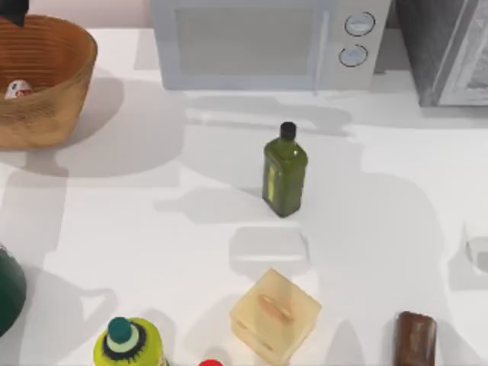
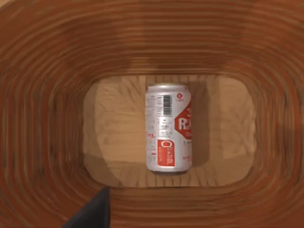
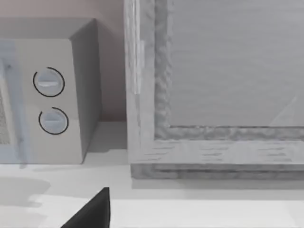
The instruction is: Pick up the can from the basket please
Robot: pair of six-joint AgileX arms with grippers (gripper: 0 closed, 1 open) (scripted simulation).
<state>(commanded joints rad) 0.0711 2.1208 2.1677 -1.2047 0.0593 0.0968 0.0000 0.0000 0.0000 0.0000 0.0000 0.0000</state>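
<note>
So far nothing is lifted: the can (image 2: 168, 128) lies on its side on the floor of the basket (image 1: 65, 91) at the worktop's far left, the left hand above it, its grip impossible to tell.

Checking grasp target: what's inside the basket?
One can lying on its side on the basket floor. Whatever is under the can is covered.

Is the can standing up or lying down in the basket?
Lying down: the can shows its full printed side on the basket floor.
</note>
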